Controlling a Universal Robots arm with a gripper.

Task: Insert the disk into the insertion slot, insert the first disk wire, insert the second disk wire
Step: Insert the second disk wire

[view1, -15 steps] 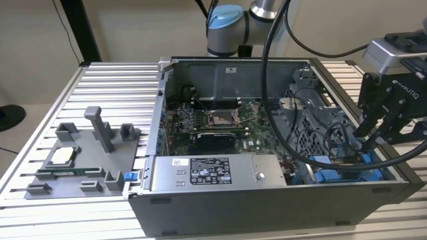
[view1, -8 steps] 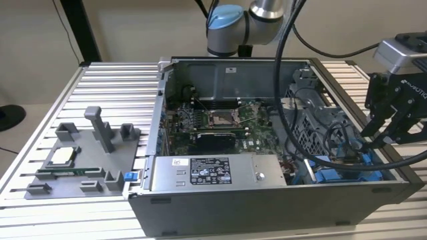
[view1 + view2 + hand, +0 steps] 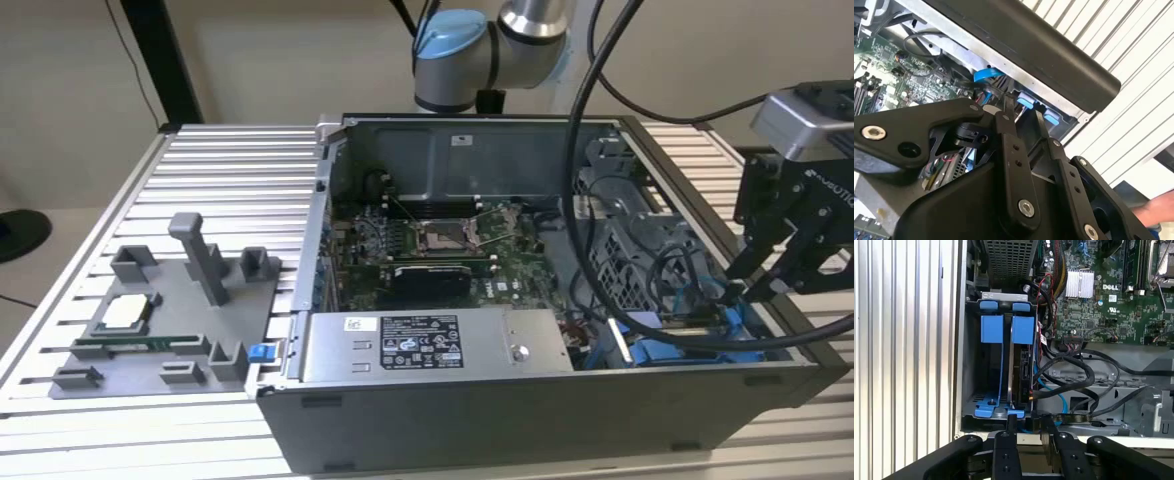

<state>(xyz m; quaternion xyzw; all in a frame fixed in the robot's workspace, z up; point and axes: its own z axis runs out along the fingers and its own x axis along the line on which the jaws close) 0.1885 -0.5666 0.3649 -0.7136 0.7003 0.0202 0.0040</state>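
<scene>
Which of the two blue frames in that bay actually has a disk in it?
The frame on the motherboard side, next to the black cables: a dark disk fills it. The other frame, by the case wall, is empty.

Slatted aluminium table [image 3: 227,170]; on it, toward the exterior view's left, a grey fixture plate [image 3: 134,368] carrying upright posts and a square chip [image 3: 123,312]. Green motherboard [image 3: 514,285] lies flat, just beside a labelled power-supply box [image 3: 427,345]. Black cables [image 3: 1074,367] loop near a silver heat sink [image 3: 1080,283].
</scene>
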